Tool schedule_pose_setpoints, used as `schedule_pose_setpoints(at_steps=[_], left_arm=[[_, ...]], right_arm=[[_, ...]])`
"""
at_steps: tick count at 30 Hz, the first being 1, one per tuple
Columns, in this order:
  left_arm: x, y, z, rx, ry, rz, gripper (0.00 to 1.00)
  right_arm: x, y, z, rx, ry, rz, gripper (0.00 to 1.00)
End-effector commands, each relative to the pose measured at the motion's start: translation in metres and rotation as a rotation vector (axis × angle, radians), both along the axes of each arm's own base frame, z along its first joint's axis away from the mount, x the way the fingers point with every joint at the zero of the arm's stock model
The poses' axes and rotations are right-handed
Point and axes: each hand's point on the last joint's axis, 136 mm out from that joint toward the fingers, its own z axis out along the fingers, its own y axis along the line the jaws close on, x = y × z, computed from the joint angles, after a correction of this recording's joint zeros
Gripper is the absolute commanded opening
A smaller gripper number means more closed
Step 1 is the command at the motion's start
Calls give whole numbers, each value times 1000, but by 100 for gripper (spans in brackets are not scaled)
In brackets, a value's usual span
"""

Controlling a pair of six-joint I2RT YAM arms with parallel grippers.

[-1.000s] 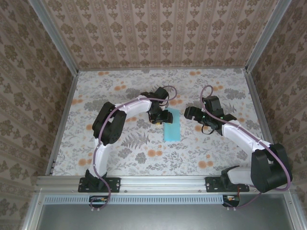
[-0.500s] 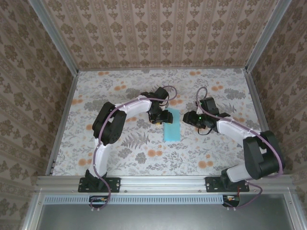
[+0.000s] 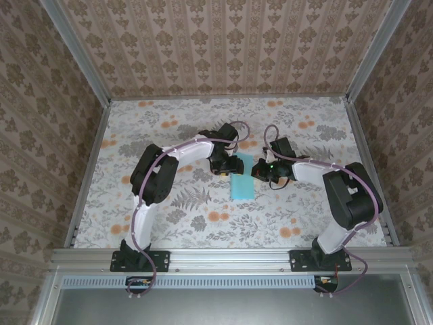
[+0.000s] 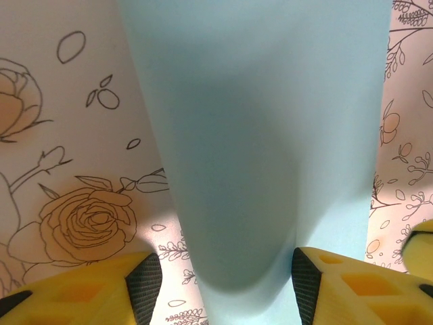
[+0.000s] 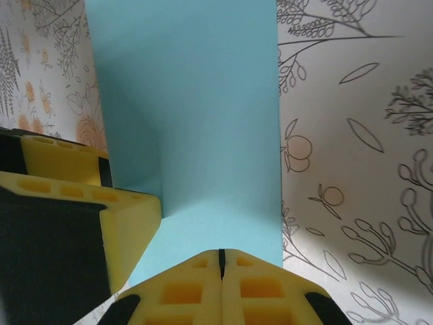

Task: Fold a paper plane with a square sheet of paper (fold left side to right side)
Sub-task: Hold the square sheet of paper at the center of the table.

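Right pincer (image 5: 221,261) closed, tips on folded square sheet of paper (image 3: 242,186); left pincer (image 4: 223,281) spread astride uncreased hump. Risk: pressing drags sheet across worktop (image 3: 169,128), crease skews.

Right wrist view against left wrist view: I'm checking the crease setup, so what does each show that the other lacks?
Right wrist: the right hand shut, its tips meeting at the near edge of the cyan paper. Left wrist: the left hand, fingers apart, straddling the paper's shadowed middle. Both: the cyan paper on the floral tabletop.
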Motion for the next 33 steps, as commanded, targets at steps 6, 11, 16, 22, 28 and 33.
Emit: schedule_pose_setpoints(at_steps=[6, 11, 16, 22, 28, 33], left_arm=[[-26, -13, -45, 27, 60, -76, 58], [-26, -13, -45, 25, 61, -75, 58], [-26, -14, -45, 21, 59, -76, 58], [-22, -16, -32, 4, 29, -82, 59], [-7, -21, 13, -90, -76, -81, 62], [-2, -17, 46, -151, -149, -64, 65]], right_arm=[[3, 3, -13, -37, 41, 6, 3], [-4, -3, -25, -91, 85, 8, 4], [-11, -7, -35, -123, 120, 13, 4], [-20, -13, -45, -161, 157, 18, 4], [-25, -16, -52, -188, 178, 26, 4], [-25, -16, -53, -190, 182, 26, 4]])
